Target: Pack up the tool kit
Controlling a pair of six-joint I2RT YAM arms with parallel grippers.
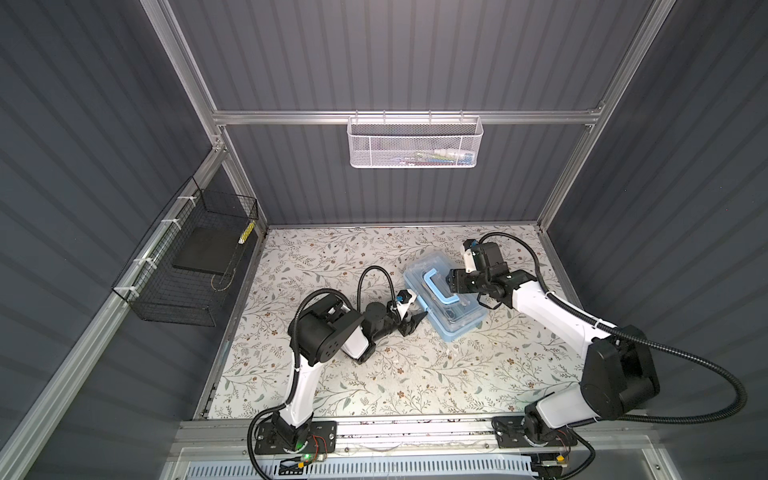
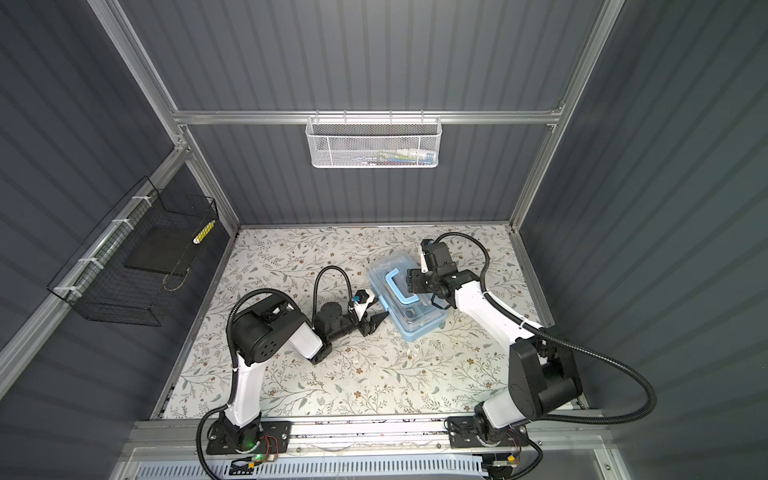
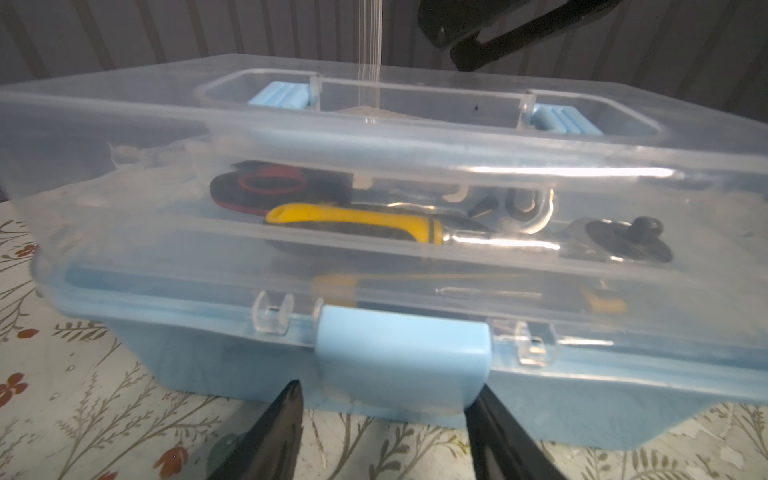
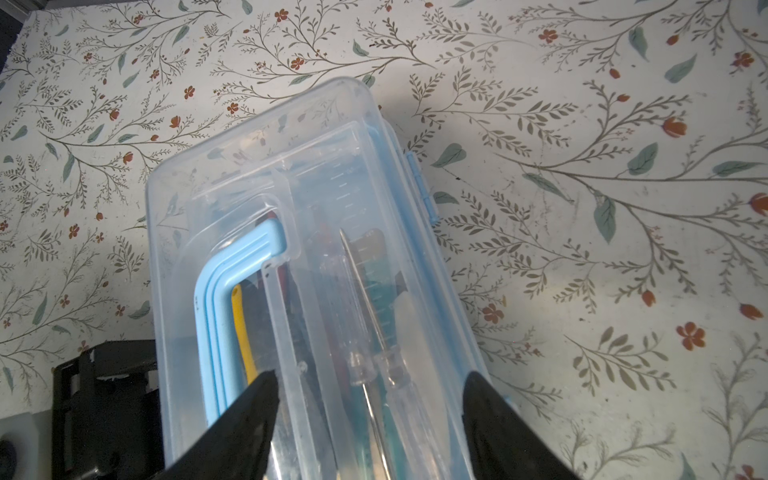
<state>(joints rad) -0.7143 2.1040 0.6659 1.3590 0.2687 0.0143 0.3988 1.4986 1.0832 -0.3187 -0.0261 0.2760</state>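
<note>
Floral tabletop [image 1: 374, 374]; in both top views the tool kit box [image 1: 457, 320] [image 2: 419, 324] sits about 2 o'clock of centre, lid down. Left wrist view: left gripper [image 3: 386, 390], jaws parted, straddling the blue latch [image 3: 403, 353]; yellow-handled screwdriver [image 3: 353, 220] inside. Right wrist view: right gripper [image 4: 370, 378], jaws wide, above the clear lid [image 4: 332, 166], beside the blue handle [image 4: 224, 291].

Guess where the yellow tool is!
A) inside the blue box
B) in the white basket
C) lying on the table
A: the yellow tool shows through the clear lid, inside the box.
</note>
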